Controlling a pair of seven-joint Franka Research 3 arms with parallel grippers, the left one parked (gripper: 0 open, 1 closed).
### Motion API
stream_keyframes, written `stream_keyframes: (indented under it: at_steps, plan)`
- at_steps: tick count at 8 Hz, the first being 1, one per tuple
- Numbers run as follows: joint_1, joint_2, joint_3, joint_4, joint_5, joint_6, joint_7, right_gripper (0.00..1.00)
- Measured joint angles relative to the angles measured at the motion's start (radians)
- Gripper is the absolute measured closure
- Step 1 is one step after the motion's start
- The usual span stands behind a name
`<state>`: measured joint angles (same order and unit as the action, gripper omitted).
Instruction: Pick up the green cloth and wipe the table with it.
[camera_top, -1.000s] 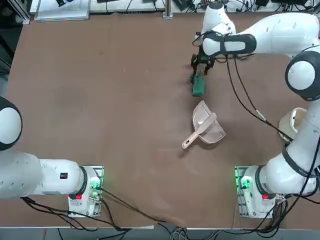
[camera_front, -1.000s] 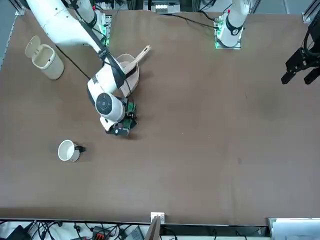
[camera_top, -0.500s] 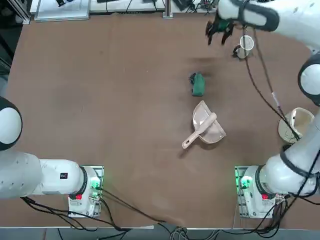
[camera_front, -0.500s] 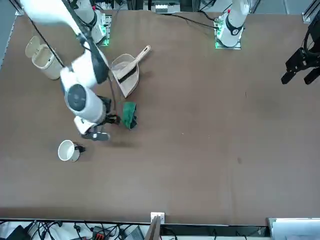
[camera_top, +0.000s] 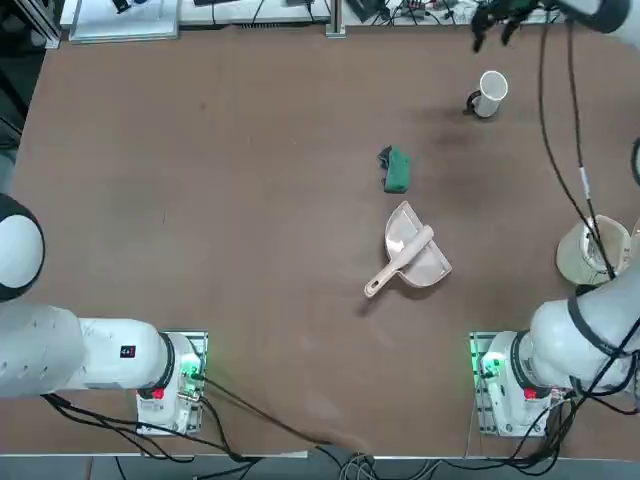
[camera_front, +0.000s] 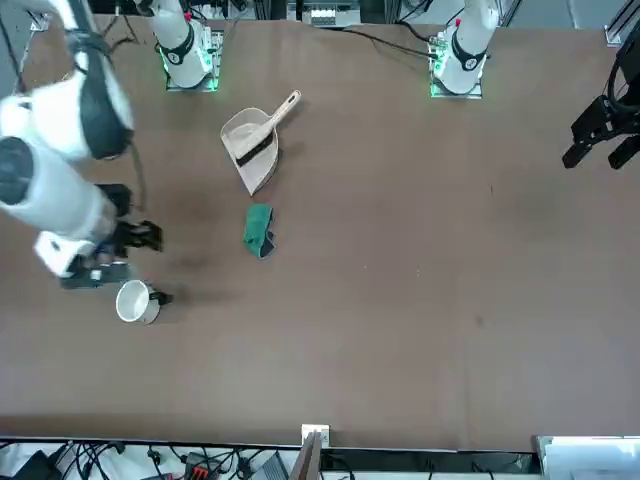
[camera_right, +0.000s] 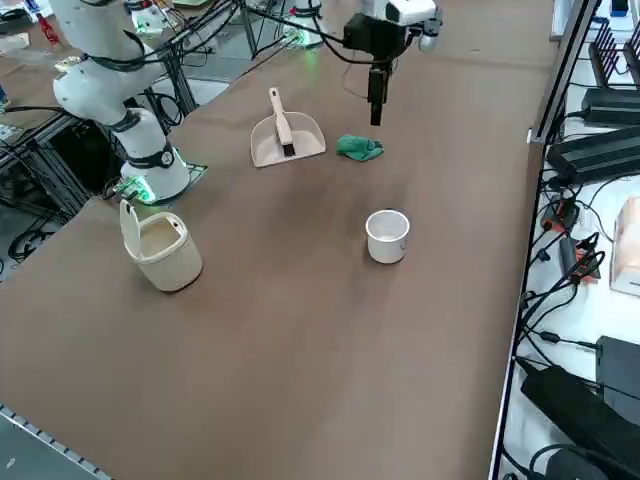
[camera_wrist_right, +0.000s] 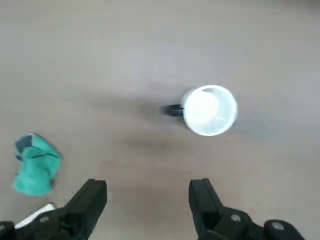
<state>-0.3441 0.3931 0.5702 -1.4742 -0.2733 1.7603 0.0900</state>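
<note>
the green cloth (camera_top: 397, 171) is lying crumpled on the table (camera_top: 250, 250), near the dustpan's wide end and apart from it. the table is stretching out flat, brown and matte.

White arm (camera_top: 585, 335), dark grey joint bands, black cables (camera_top: 548, 140); black end effector (camera_wrist_right: 148, 207), round silvery screws (camera_wrist_right: 235, 218).

This is a robotics lab: white jointed robot arms (camera_top: 590, 320) are bolted to metal mounting plates (camera_right: 190, 175) along one edge of a broad brown counter (camera_top: 240, 200). Along the opposite edge run an aluminium-profile frame (camera_front: 308, 455), loose black cables (camera_right: 560, 300) and black electronics boxes (camera_right: 600, 155).
</note>
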Motion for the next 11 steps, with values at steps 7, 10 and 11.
stream_keyframes:
  at_steps: [7,10,11]
  plan:
    - [0.281,-0.203,-0.487,-0.037,0.214,-0.092,-0.107,0.00]
    - [0.419,-0.335,-0.656,-0.147,0.258,-0.103,-0.110,0.00]
    - [0.427,-0.371,-0.662,-0.166,0.259,-0.119,-0.111,0.00]
